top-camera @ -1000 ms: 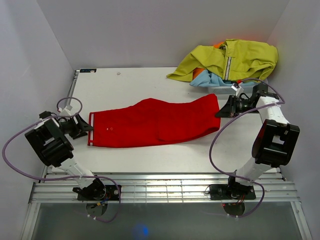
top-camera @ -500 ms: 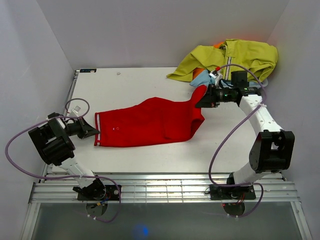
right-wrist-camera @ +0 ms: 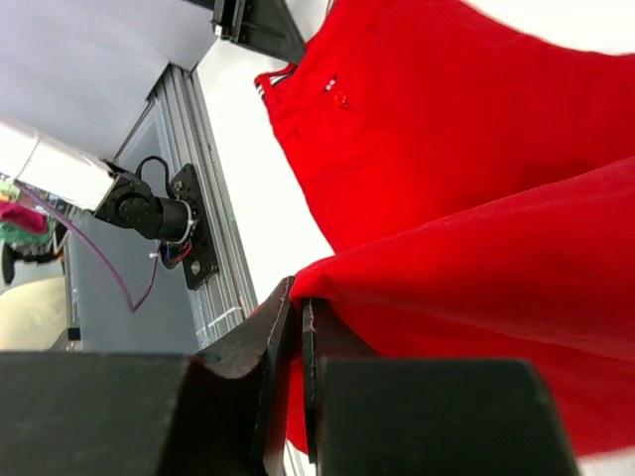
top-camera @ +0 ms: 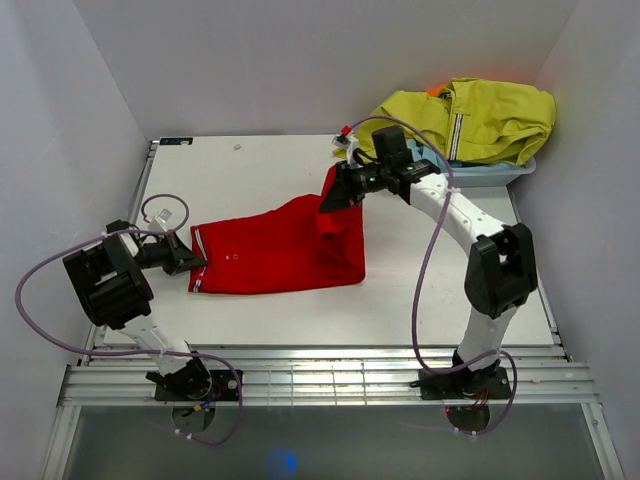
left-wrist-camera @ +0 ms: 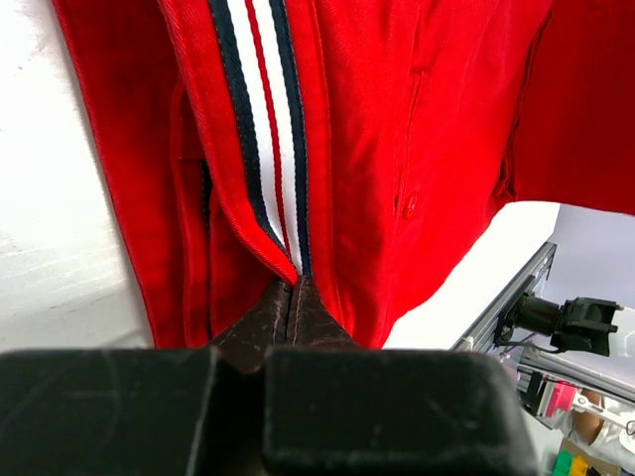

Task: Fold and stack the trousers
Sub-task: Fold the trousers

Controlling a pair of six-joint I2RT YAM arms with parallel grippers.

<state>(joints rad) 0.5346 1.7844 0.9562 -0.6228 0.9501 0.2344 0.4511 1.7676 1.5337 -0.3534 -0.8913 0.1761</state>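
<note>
**Kid A:** What is the left claw [top-camera: 194,264] doing?

**Kid B:** It is pinching the waist end of the red trousers [top-camera: 270,258]. They are lying on the table [top-camera: 250,170], at its 9 o'clock side.

**Kid A:** And the right claw [top-camera: 331,197]?

**Kid B:** It is pinching the leg ends and holding them up. I think it is folding. Next, it needs to go toward 9 o'clock and lay the legs on the waist.

The trousers [top-camera: 270,258] are soft matt red cloth, finely woven. The striped waistband [left-wrist-camera: 263,149] pinched in the jaws of the left gripper [left-wrist-camera: 291,296] looks ribbed. That gripper and the right gripper [right-wrist-camera: 296,309] have dull dark plastic fingers. Below the jaws, the table [top-camera: 250,170] is smooth matt white.
</note>
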